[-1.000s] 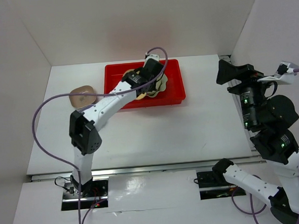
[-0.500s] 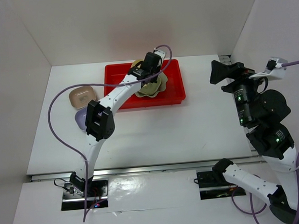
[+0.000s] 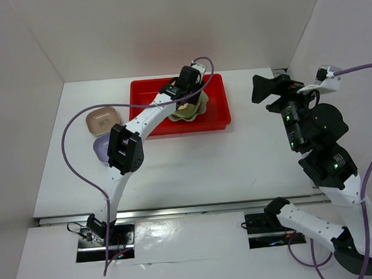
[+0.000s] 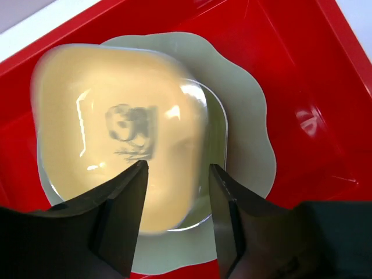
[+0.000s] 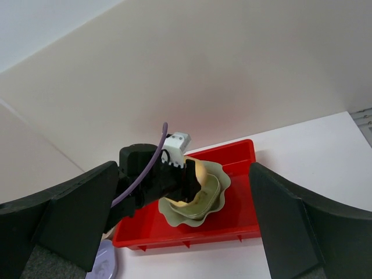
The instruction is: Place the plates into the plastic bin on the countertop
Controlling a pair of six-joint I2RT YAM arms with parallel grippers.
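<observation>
Left jaws stand partly parted over the yellow dish (image 4: 116,133), gripping nothing; it lies stacked on the scalloped plate (image 4: 247,122) inside the red bin (image 3: 219,112). Right jaws gape wide, empty, right of the bin.

plastic bin (image 3: 219,115): bright glossy red
scalloped plate (image 4: 250,133): pale green, plain
yellow dish (image 4: 116,145): creamy yellow, dark print at its centre
pink-tan dish (image 3: 101,120): pink-tan
lavender dish (image 3: 98,147): pale lavender
table (image 3: 206,163): plain white

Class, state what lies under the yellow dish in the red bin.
A green dish, only its edge showing, then the scalloped pale-green plate; the yellow dish covers their middles.
</observation>
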